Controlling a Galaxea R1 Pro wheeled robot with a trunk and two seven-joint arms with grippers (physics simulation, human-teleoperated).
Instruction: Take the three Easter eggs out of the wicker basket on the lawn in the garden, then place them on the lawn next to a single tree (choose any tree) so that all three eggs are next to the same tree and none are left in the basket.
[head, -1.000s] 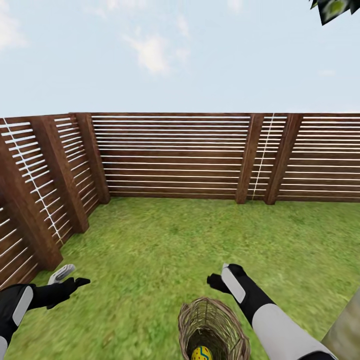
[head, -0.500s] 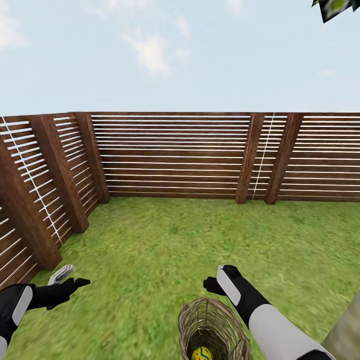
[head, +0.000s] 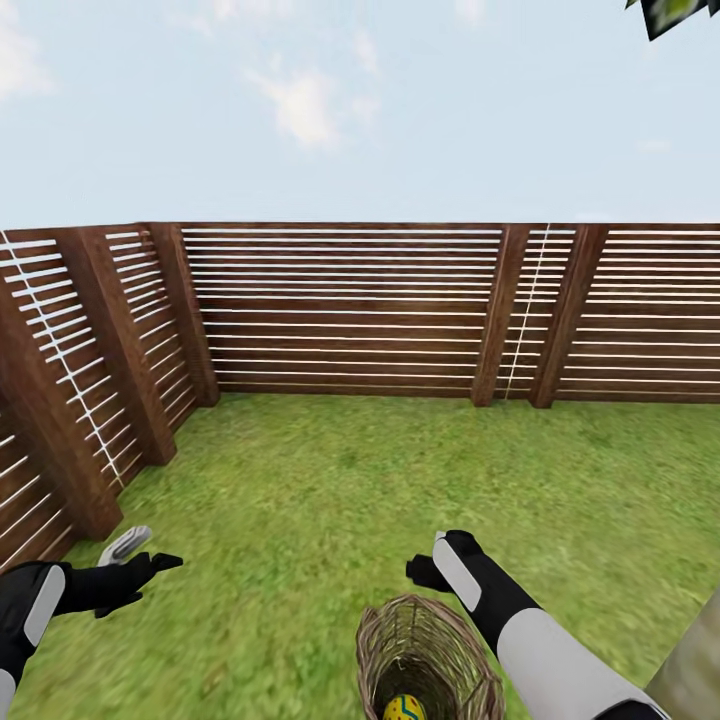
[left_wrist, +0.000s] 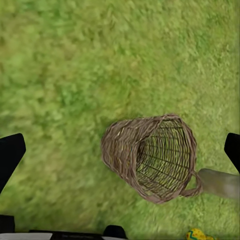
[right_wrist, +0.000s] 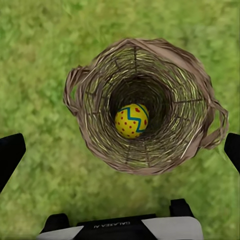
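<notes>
We stand on the lawn (head: 330, 500) in a corner of the garden, with the dark slatted fence (head: 350, 310) ahead and running down our left side. The wicker basket (head: 425, 665) sits on the grass just in front of us, and looking straight down into it from the right wrist we see one yellow egg (right_wrist: 131, 120) with red dots and a blue-green zigzag lying at the bottom. From the left wrist, part of another egg (left_wrist: 198, 234) shows on the grass outside the basket, near a pale trunk (left_wrist: 220, 183) that reaches the basket's rim. That trunk also shows at the lower right of the head view (head: 695, 665). Our right gripper (head: 437, 560) hovers above the basket with its fingers spread wide and holding nothing. Our left gripper (head: 150, 565) hangs over bare grass well to the left, fingers likewise spread apart and empty.
</notes>
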